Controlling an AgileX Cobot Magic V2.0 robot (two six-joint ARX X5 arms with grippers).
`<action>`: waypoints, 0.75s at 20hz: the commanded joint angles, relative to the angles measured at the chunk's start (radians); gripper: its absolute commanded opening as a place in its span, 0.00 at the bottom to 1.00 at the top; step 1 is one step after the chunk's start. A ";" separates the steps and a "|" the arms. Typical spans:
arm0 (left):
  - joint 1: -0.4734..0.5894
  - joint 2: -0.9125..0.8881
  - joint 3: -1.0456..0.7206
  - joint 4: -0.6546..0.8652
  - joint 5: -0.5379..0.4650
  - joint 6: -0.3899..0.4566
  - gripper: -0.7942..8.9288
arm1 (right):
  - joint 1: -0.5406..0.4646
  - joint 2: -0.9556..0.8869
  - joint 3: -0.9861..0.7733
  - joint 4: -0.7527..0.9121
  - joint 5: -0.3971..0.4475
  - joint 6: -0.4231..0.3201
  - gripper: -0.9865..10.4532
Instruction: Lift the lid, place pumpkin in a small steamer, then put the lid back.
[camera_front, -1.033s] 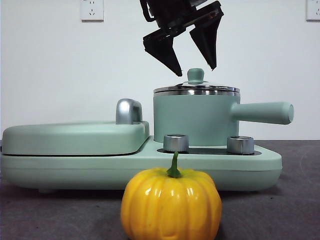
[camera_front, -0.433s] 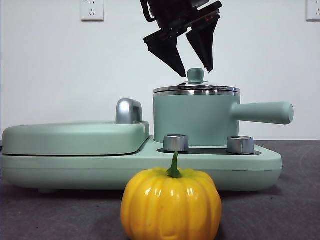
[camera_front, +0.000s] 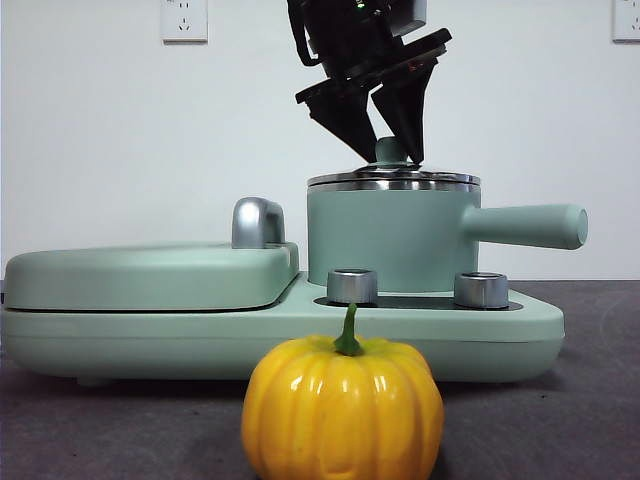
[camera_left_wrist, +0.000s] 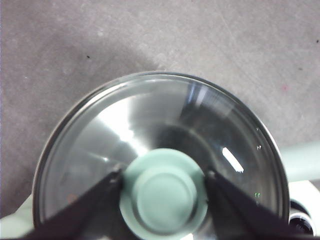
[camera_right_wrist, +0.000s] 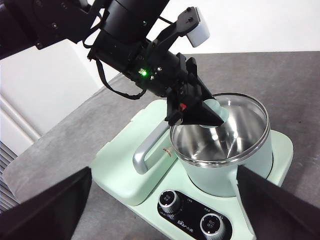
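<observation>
1. While your left gripper sits down over the small steamer, its two black jaws stand one on each side of the mint-green knob of the lid; in the left wrist view both inner faces touch the knob's edge, so the jaws are closed on it.
2. You can see the lid resting flat on the steamer's steel rim, level in the front view.
3. Your steamer stands on the right part of the wide mint-green appliance base, behind two silver knobs, with its long handle pointing to the right in the front view.
4. Your pumpkin stands upright on the grey table in front of the base, stem up, well apart from the steamer and from both grippers.
5. Beside the steamer you have the flat griddle cover lying shut on the base, its steel handle near the pot wall.
6. Your right gripper hangs high and away from the appliance, jaws wide apart and holding nothing, looking down on the left arm.
</observation>
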 joint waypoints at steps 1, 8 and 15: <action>-0.011 0.027 0.032 -0.011 0.002 0.016 0.19 | 0.002 0.003 0.019 0.008 -0.001 0.011 0.49; -0.010 0.023 0.046 0.001 0.002 0.012 0.16 | 0.002 0.003 0.019 0.008 -0.001 0.011 0.49; -0.001 -0.013 0.156 -0.024 0.002 -0.024 0.16 | 0.003 0.013 0.025 -0.011 0.013 0.017 0.49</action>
